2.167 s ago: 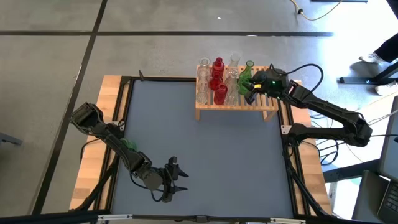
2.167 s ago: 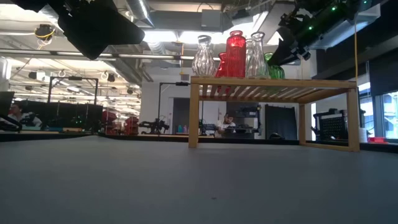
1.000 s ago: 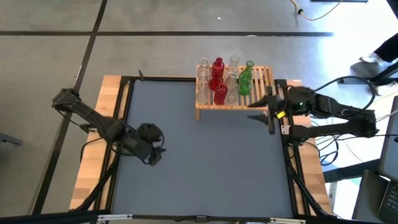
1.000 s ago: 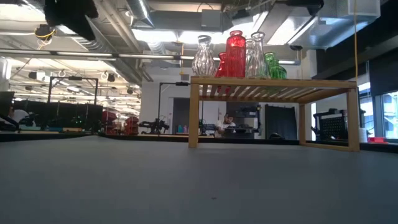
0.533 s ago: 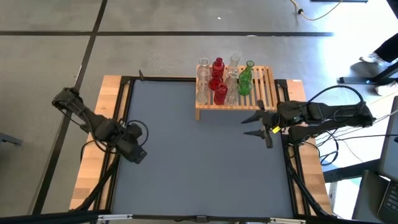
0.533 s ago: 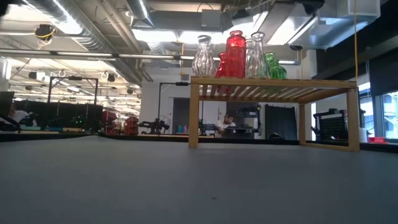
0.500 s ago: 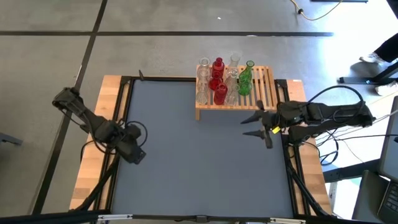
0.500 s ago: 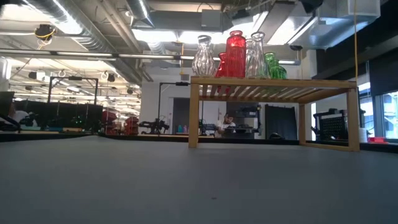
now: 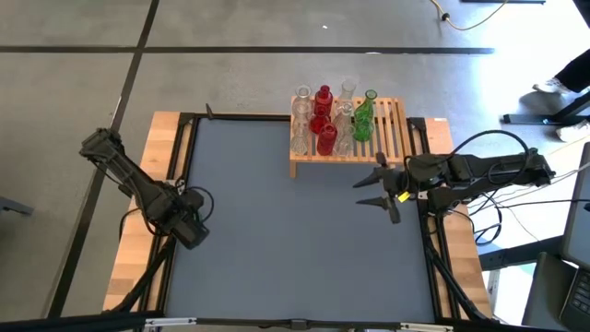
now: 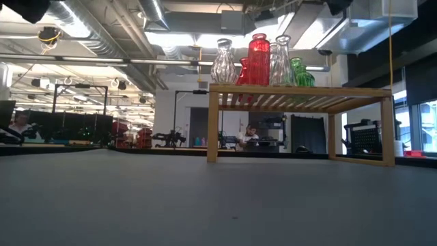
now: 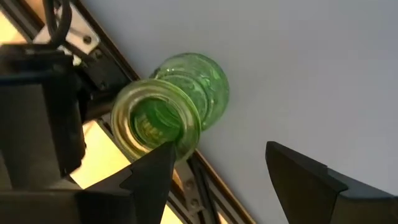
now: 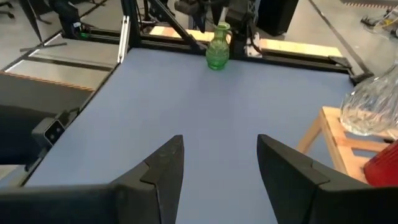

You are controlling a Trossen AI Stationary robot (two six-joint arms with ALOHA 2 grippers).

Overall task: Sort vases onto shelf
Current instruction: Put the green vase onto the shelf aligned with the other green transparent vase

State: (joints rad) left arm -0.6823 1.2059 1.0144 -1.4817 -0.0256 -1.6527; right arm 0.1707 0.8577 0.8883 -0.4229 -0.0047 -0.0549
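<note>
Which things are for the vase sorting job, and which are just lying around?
For the job: vases already up, shelf, green vase on the table, left gripper, right gripper.
Just there: cable on the floor, person far behind.

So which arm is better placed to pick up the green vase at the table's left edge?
Left: its open gripper hangs right above the green vase. The right gripper, also open, is by the shelf, across the table.

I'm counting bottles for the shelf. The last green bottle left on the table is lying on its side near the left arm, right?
Not quite. The green vase stands upright on the table by the left gripper, not on its side; the right wrist view shows this.
</note>
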